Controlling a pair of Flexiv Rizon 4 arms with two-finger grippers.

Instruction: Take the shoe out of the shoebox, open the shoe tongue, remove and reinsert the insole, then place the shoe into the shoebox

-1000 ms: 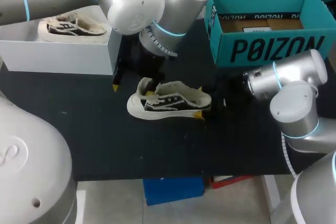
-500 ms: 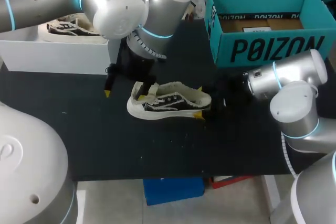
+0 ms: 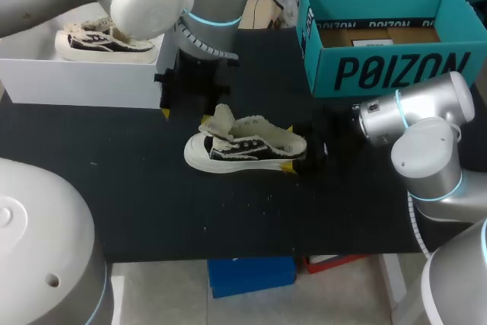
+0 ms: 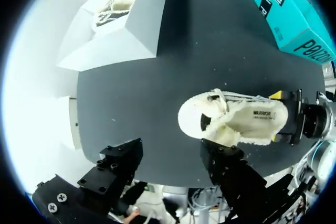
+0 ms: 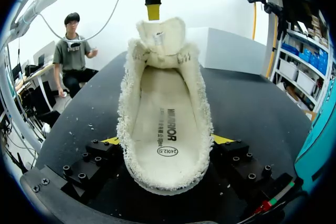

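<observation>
A cream fleece-lined shoe (image 3: 251, 148) with black side panels lies on its sole mid-table. Its tongue (image 3: 222, 118) stands folded up toward the toe. My right gripper (image 3: 291, 150) is shut on the heel. In the right wrist view its fingertips (image 5: 113, 141) press both sides of the shoe (image 5: 165, 124), and the insole shows inside. My left gripper (image 3: 192, 108) hangs open just behind and above the toe. In its own view the shoe (image 4: 247, 121) lies ahead of one finger (image 4: 223, 156), with nothing between the two.
A white shoebox (image 3: 84, 81) at the back left carries a second, matching shoe (image 3: 103, 39). A teal cardboard box (image 3: 396, 70) stands open at the back right. Black tabletop (image 3: 228, 211) stretches in front of the shoe.
My left gripper has risen a little. The tongue has gone from lying low to standing up. The right arm kept still.
</observation>
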